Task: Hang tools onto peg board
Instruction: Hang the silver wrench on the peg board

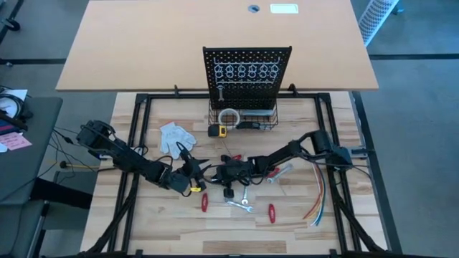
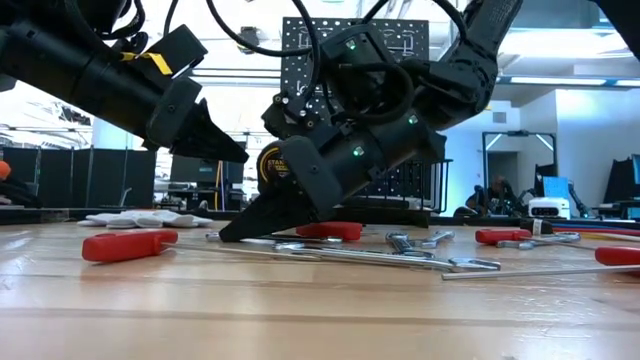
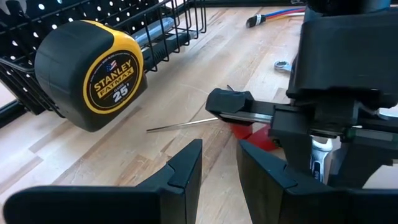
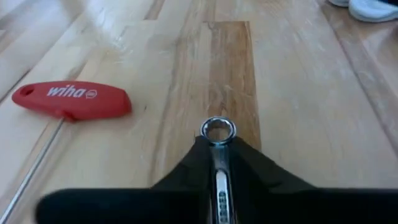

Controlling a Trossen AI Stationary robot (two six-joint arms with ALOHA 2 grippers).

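Observation:
The black peg board (image 1: 247,64) stands upright at the table's far side, with a row of pale rings (image 1: 247,72) and a wire basket (image 1: 244,118) at its foot. Silver wrenches (image 1: 240,203) and red-handled tools (image 1: 204,202) lie on the wooden table in front of it. At the table's middle, my right gripper (image 4: 217,146) slants down to the tabletop, shut on a slim silver wrench (image 4: 217,180). Just to its left my left gripper (image 3: 221,155) hovers above the table, its fingers a little apart with nothing between them. My right gripper pinches the wrench's shank (image 4: 217,186) between its two fingers, which lie along the wrench. The fingers slant down from the table's right side. The wrench's ring end (image 4: 217,132) sticks out past the fingertips, at or just above the tabletop; I cannot tell which.
A red-handled tool with a thin shaft (image 4: 71,99) lies close beside the right gripper. A yellow-and-black tape measure (image 3: 90,74) sits by the basket, a white glove (image 1: 174,136) lies at the left, and a bundle of coloured wires (image 1: 318,204) lies at the right.

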